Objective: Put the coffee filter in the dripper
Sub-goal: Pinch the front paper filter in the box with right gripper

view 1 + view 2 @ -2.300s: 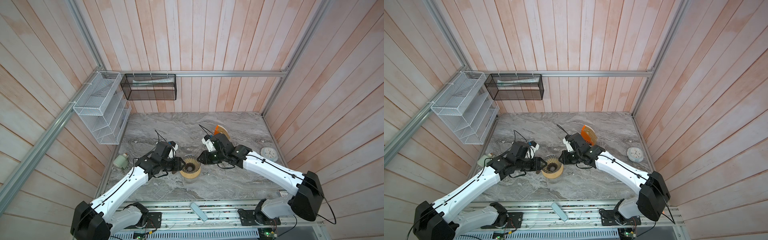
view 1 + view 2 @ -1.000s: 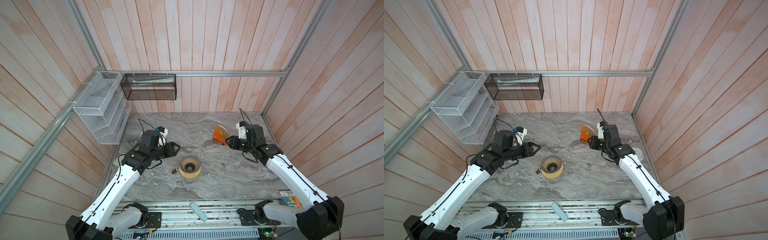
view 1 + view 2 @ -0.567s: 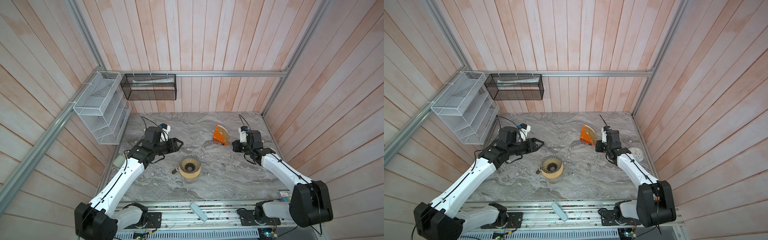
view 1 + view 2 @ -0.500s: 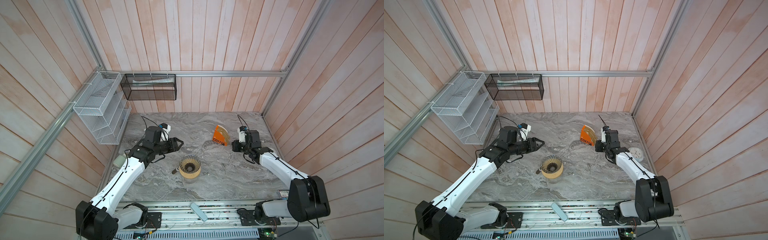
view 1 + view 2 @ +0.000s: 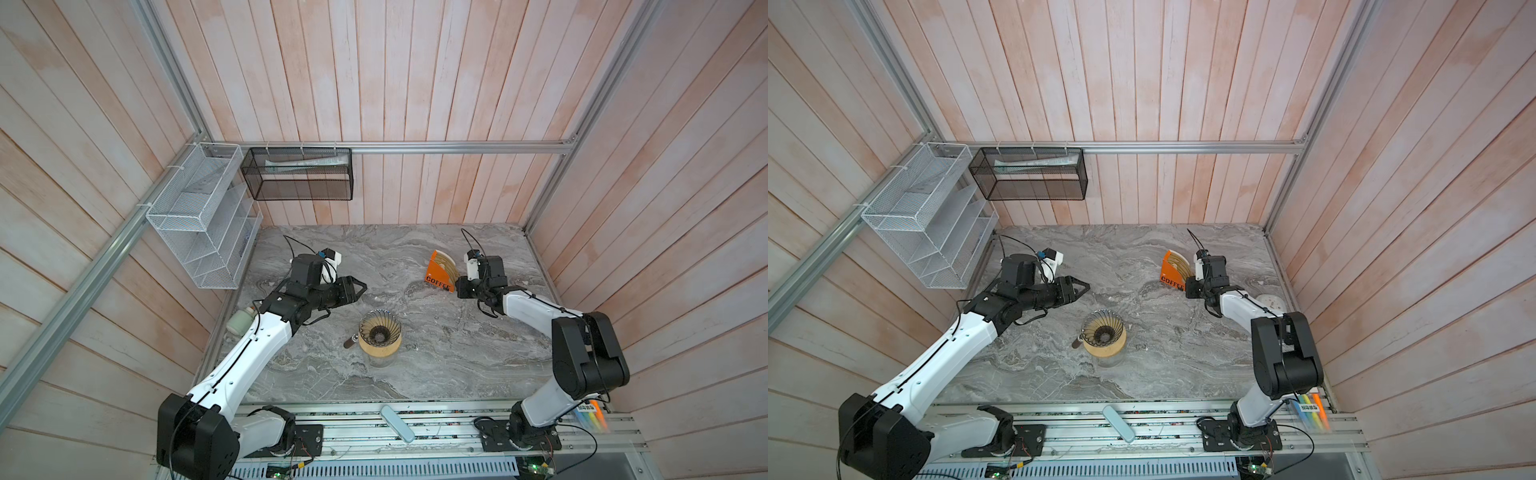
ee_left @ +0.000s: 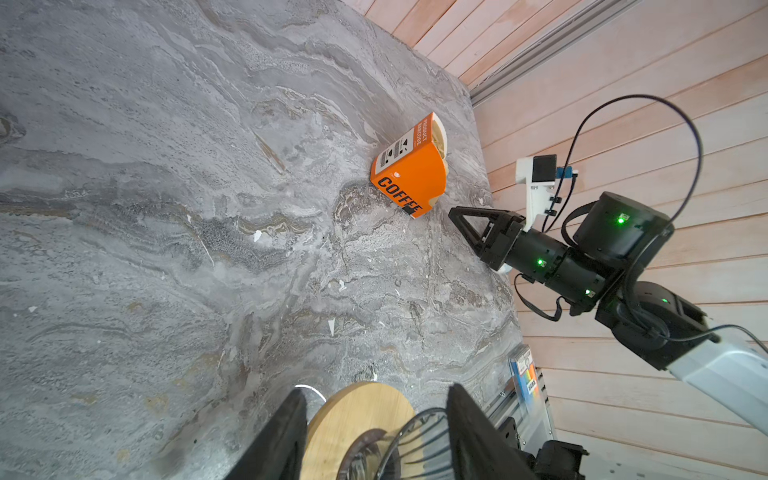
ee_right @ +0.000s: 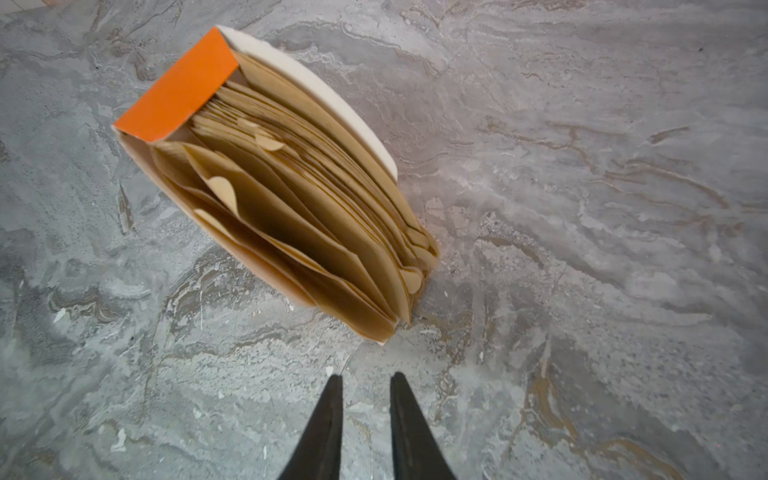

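The smoky ribbed dripper [image 5: 379, 328] [image 5: 1103, 330] sits on a pale wooden ring over a glass jug mid-table, with no paper in it. Several tan coffee filters [image 7: 291, 208] stand packed in the orange COFFEE stand [image 5: 438, 272] [image 5: 1172, 272]. My right gripper [image 7: 366, 376] [image 5: 459, 286] hovers just short of the stand's near corner, its jaws a narrow gap apart with nothing between them. My left gripper [image 5: 360, 286] [image 6: 378, 390] is open and empty, up and left of the dripper [image 6: 419, 444].
A white wire rack [image 5: 199, 216] and a black mesh basket [image 5: 299, 174] hang on the back-left walls. A pale green bottle [image 5: 239, 322] stands at the left table edge. A white round disc [image 5: 1268, 300] lies near the right wall.
Both arms pulled away from the dripper. My right gripper swung to the back right and has settled low beside the orange stand. My left gripper rose and moved toward the back and stayed open.
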Controlling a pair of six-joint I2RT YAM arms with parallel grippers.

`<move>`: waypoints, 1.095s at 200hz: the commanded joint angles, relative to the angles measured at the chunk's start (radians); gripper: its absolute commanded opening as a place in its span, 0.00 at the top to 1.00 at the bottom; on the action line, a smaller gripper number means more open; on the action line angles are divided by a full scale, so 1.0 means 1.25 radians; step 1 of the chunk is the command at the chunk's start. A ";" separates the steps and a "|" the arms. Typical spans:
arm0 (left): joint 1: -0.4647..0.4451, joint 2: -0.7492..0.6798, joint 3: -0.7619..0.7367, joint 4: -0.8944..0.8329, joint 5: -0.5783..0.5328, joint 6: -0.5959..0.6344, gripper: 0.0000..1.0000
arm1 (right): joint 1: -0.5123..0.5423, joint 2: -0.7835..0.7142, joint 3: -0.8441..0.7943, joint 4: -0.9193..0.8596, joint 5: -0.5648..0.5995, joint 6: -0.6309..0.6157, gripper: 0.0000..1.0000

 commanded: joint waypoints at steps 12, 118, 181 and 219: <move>0.006 0.012 -0.017 0.024 0.017 0.002 0.44 | -0.004 0.035 0.044 0.025 -0.014 -0.032 0.77; 0.007 0.023 -0.039 0.040 0.028 -0.003 0.44 | -0.002 0.032 0.042 -0.008 -0.028 -0.053 0.80; 0.008 0.006 -0.048 0.028 0.021 -0.003 0.44 | 0.006 0.053 0.054 -0.014 -0.034 -0.063 0.77; 0.008 0.004 -0.050 0.029 0.020 -0.003 0.44 | 0.012 0.071 0.068 -0.020 -0.035 -0.070 0.77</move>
